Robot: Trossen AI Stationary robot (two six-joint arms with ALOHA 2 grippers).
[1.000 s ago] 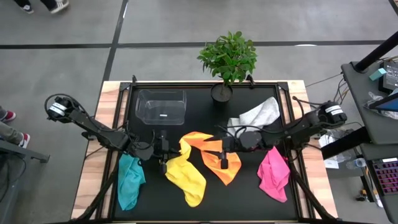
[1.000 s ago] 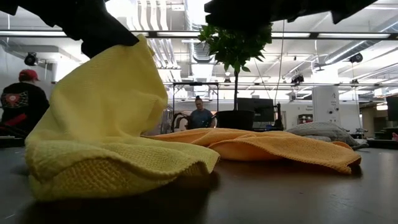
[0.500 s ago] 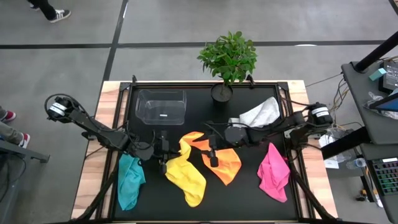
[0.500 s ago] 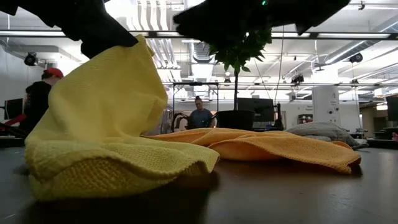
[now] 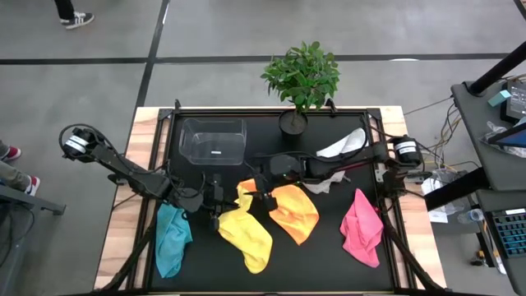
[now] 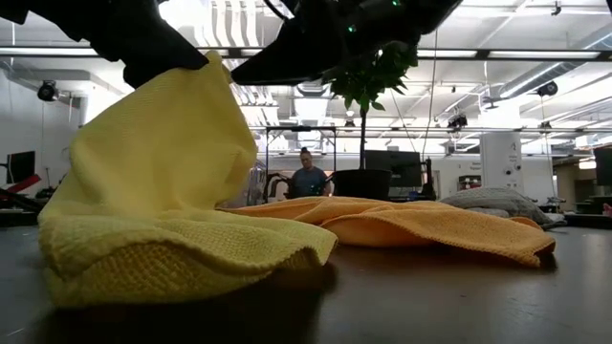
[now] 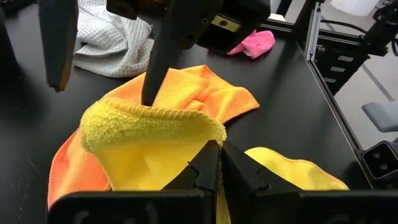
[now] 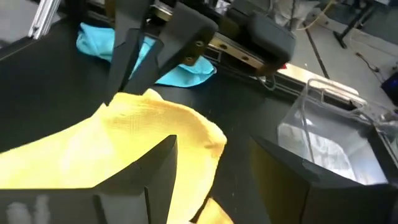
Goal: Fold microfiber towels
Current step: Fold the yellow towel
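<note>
The yellow towel point(image 5: 246, 234) lies at the near middle of the table, one part raised, and my left gripper point(image 7: 219, 155) is shut on it. My right gripper point(image 8: 212, 142) reaches in from the right to the yellow towel's raised part. It is open, with a finger on either side of the yellow towel's raised top fold point(image 7: 155, 115); whether it touches, I cannot tell. The teal towel point(image 5: 171, 238) lies near left, the pink towel point(image 5: 362, 230) near right, and the white-grey towel point(image 5: 345, 146) far right under the right arm. My left gripper pinches the yellow towel's raised part point(image 7: 199, 158) between its two fingers, coming from the table's left and slanting a little down. That part stands lifted as a peak point(image 6: 206, 72). The rest of the towel slopes down slack and lies bunched on the table point(image 6: 182, 258).
A clear plastic box point(image 5: 214, 141) stands at the far left of the black mat and a potted plant point(image 5: 302, 78) at the far middle. One person shows in the room beyond the table in the low view.
My right gripper has gone toward the table's left edge, from above the orange towel to the yellow towel's raised part beside my left gripper, and it has rolled somewhat on the way. The yellow towel has kept its shape.
</note>
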